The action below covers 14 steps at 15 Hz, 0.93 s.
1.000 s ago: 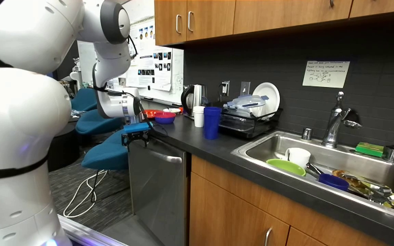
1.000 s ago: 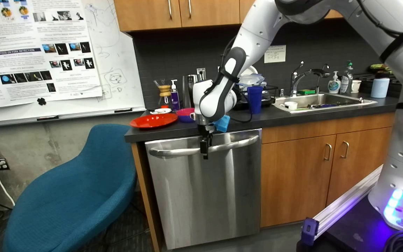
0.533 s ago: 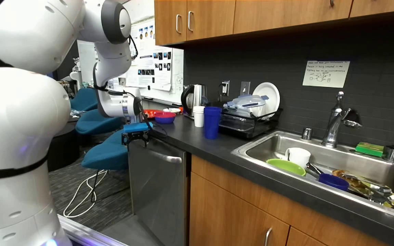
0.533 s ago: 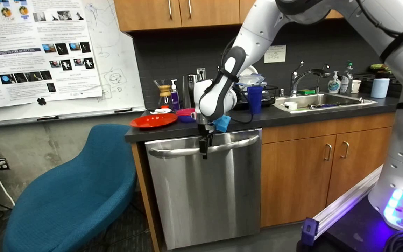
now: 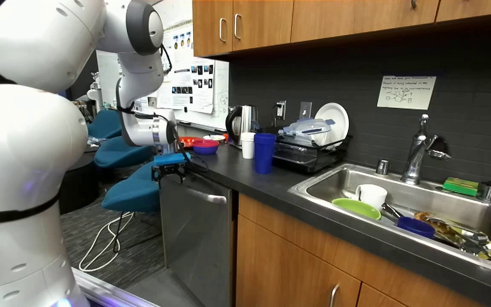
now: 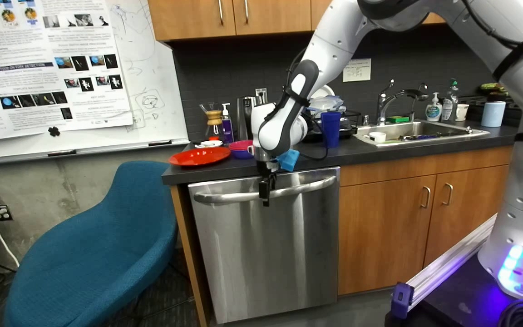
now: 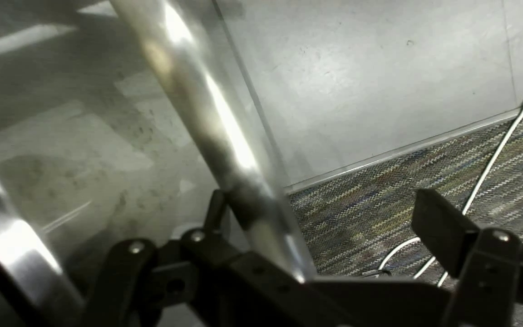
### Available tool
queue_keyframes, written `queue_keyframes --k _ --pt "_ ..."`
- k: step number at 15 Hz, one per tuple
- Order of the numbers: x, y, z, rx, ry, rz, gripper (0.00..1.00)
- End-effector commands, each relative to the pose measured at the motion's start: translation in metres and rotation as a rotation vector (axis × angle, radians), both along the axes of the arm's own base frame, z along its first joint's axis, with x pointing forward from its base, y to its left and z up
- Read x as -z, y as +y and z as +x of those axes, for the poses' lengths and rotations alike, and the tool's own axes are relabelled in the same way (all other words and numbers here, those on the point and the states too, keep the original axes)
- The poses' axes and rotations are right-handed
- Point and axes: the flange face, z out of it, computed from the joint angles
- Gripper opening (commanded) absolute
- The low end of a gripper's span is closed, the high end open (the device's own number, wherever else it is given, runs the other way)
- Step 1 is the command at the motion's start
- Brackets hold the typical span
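Note:
My black gripper (image 7: 321, 200) stands open at the steel bar handle (image 7: 225, 127) of the dishwasher. In the wrist view the left finger is on the door side of the bar, very close to it; whether they touch I cannot tell. The right finger (image 7: 443, 231) hangs well away from the bar, over the carpet. An exterior view has the gripper (image 6: 266, 193) pointing down, covering part of the handle (image 6: 309, 186). The dishwasher door (image 6: 270, 259) is closed. Seen from the side, the gripper (image 5: 170, 179) sits below a blue block (image 5: 171, 159) at the wrist.
Above the door runs the dark counter (image 6: 243, 170), bearing a red plate (image 6: 199, 156), stacked bowls (image 5: 205, 147), a blue cup (image 5: 264, 153) and a dish rack (image 5: 313, 155). A teal chair (image 6: 102, 254) stands beside the dishwasher. White cable (image 7: 488, 163) lies on the carpet.
The arm and gripper shifted by a very small amount between the oldest frames and half a second ago. Since then everything looks still, and the dishwasher door has not moved.

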Motion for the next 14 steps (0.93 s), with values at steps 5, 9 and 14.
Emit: queue_keyframes --k 5,9,14 --pt "0.024 -0.005 -0.028 0.065 0.094 0.007 1.00" --pt "-0.001 -0.001 0.001 0.010 -0.006 0.007 1.00" --pt "-0.001 -0.001 0.002 0.010 -0.006 0.007 1.00"
